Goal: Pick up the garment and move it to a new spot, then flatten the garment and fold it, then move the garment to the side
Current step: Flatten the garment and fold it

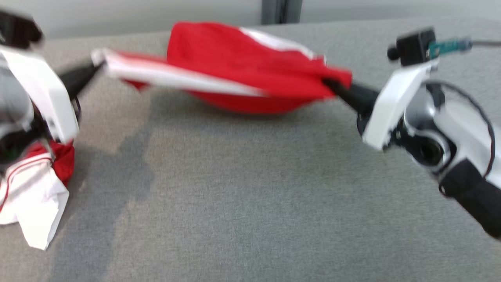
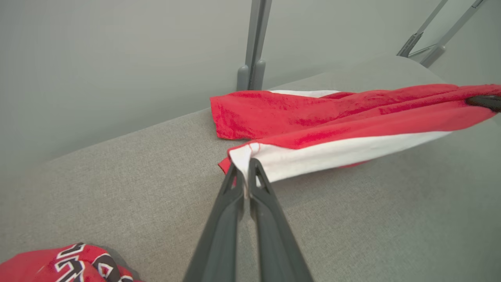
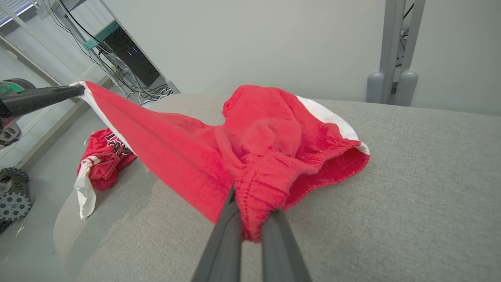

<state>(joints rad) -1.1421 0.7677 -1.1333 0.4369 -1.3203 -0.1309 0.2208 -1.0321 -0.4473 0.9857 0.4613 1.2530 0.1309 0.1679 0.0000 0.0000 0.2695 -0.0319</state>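
Item: red fleece garment with white side stripe (image 1: 242, 66), hanging stretched near the far edge of the grey fabric-covered table (image 1: 250, 203), its middle sagging onto it. Your left gripper (image 2: 244, 166) is pinching its white-striped corner, fingers pressed together; your right gripper (image 3: 253, 203) is pinching its ribbed waistband likewise.

From the head, looking down on the grey surface (image 1: 250, 203) — from each wrist, low and close, facing inward; shared by all: the red garment (image 1: 242, 66).
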